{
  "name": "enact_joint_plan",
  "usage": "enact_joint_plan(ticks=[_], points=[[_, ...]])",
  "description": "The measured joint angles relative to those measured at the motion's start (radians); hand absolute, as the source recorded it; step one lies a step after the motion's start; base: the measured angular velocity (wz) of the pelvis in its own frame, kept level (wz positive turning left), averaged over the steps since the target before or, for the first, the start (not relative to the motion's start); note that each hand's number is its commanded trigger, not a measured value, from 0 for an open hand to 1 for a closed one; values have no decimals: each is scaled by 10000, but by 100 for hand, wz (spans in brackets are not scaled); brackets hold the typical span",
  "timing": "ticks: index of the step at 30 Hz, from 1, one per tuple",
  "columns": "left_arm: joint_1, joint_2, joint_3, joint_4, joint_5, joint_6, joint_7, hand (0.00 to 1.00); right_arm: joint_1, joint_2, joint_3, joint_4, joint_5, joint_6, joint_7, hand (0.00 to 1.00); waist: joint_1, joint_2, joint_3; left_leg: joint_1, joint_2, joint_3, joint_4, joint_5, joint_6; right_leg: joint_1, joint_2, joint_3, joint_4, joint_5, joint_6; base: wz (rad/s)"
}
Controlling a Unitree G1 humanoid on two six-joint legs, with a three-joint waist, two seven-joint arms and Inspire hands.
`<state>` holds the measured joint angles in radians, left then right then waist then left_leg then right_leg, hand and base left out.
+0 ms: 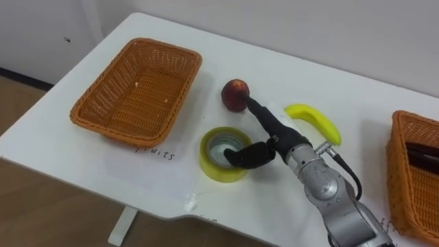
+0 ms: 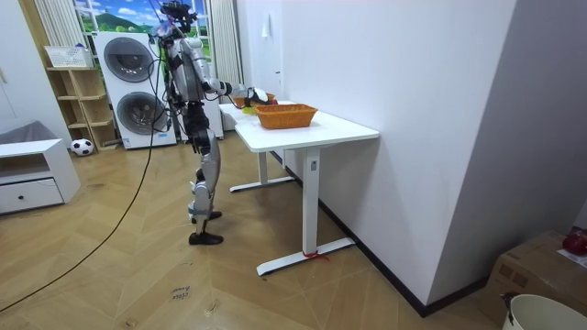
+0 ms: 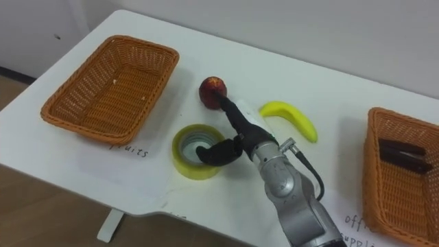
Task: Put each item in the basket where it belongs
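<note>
Wicker right basket (image 3: 381, 180) holds a dark item (image 3: 405, 152); right hand (image 1: 277, 138), fingers straight, touches peach (image 1: 233, 93), thumb over tape (image 1: 211, 162).

Silver-grey forearm, black-fingered robot hand (image 1: 280, 136), dark wrist cable

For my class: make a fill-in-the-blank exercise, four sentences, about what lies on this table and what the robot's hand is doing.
1. The tape roll and the banana are both ____.
2. The left basket is ____.
3. The right hand points straight fingers at the red fruit, its thumb over the ____.
4. A dark item lies in the other basket, on the robot's ____.
Missing words: yellow; empty; tape roll; right.
</note>
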<state>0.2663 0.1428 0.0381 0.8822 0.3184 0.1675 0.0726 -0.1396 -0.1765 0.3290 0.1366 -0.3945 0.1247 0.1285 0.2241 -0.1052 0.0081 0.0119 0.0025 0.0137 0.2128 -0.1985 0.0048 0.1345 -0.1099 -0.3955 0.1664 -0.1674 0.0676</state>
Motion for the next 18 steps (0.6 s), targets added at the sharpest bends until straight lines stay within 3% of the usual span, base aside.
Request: enact_joint_plan(ticks=[10,18], points=[[14,40,12,-247,139,23,-15,0,-169,-31,-238,-1,-48,86,768,0,8,-110,55,-36,2,28,-77,-1,-1,-54,-2,-35,11,0,0,0],[4,35,11,-290,462,47,-24,0,-249,-29,-396,-13,-80,99,1293,0,-8,-117,52,-27,1,13,-71,-1,0,-73,-1,-37,9,0,0,0]])
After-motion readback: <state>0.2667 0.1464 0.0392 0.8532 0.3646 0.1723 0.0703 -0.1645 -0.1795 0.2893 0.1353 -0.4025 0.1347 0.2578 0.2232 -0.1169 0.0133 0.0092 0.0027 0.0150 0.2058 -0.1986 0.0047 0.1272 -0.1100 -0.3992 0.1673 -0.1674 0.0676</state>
